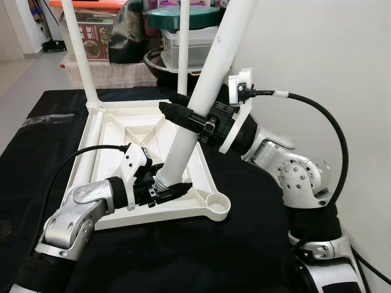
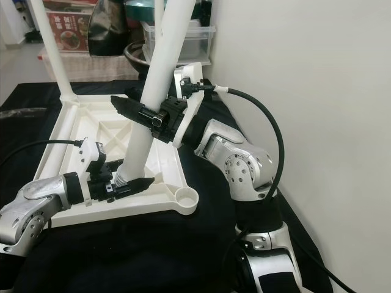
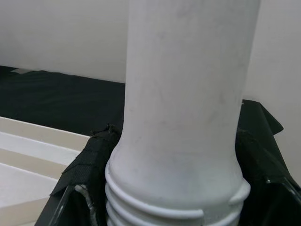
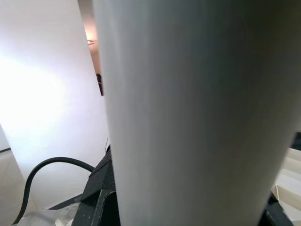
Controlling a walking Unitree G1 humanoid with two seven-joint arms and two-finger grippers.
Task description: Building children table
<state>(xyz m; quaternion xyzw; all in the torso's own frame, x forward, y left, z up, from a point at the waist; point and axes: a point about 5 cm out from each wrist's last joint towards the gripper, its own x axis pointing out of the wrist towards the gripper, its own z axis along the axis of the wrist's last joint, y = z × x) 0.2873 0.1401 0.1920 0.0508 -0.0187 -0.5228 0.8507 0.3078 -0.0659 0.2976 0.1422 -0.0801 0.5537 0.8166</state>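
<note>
A white children's tabletop (image 1: 116, 210) lies upside down on a black cloth. One white leg (image 1: 82, 52) stands upright in its far left corner. A second white leg (image 1: 208, 82) leans tilted over the near part of the top. My left gripper (image 1: 165, 189) is shut on this leg's threaded lower end (image 3: 178, 197). Higher up, my right gripper (image 1: 183, 113) is shut around the leg's middle (image 4: 197, 117). An open round socket (image 1: 218, 205) sits at the near right corner, beside the leg's lower end.
The black cloth (image 1: 201, 256) covers the work surface. Behind the tabletop stand plastic boxes (image 1: 183, 49), a dark bowl (image 1: 160, 68) and an orange-lidded bin (image 1: 98, 27). A white wall (image 1: 330, 55) runs along the right. A black cable (image 1: 324, 116) loops from my right wrist.
</note>
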